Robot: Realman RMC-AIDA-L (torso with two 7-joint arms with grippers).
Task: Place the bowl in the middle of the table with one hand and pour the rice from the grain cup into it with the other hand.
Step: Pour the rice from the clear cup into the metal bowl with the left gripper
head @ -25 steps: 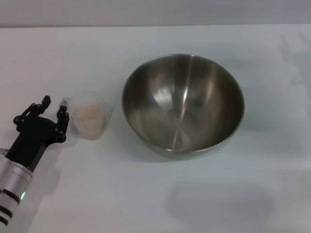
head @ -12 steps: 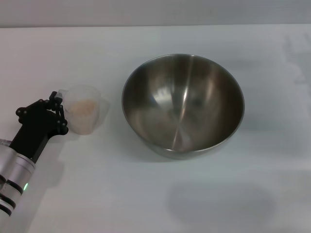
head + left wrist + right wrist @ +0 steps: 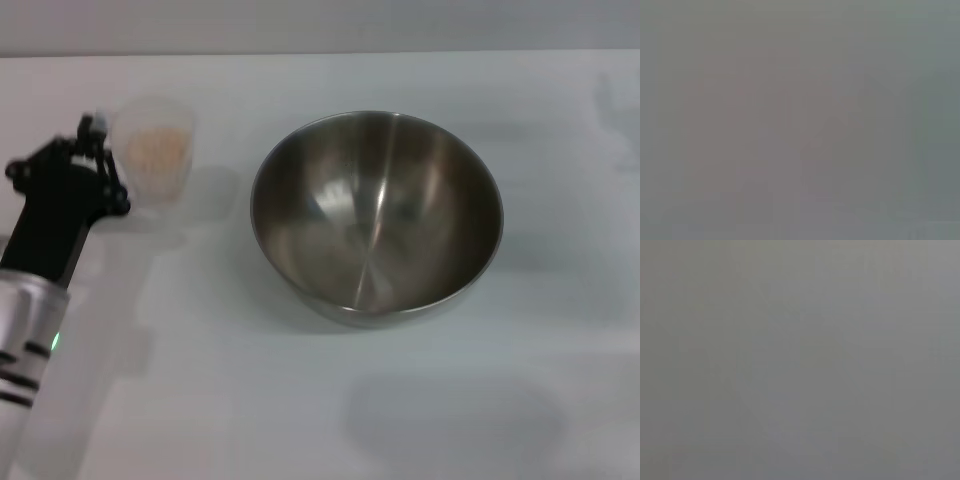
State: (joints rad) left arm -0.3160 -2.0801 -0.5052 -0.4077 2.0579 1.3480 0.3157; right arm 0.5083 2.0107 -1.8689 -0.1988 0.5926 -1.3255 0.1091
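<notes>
One arm is at work: the left gripper (image 3: 93, 150) is pinched on the small side handle of the grain cup (image 3: 152, 158), at the far left of the table (image 3: 320, 400). Compared with the head view a second ago, the cup has moved: it then sat low beside the gripper, whose fingers stood spread around the handle; half a second ago the fingers were closing on it, and now cup and gripper appear higher and farther back in the view, with a soft shadow detached beneath the cup. This suggests the cup has been lifted clear of the table. The rice (image 3: 154, 150) shows as a pale beige mass inside the cup, which stands roughly upright, so nothing appears spilled.

The bowl (image 3: 376, 215) has not shifted across the three head views; it rests near the middle of the table, well apart from the cup, and its inside holds no grains. The lifting step therefore seems done, and the pour has not begun: the cup would next need carrying over the bowl's rim and tipping.

The right gripper is not visible in the head view. Both wrist views give only a featureless grey field and show nothing
</notes>
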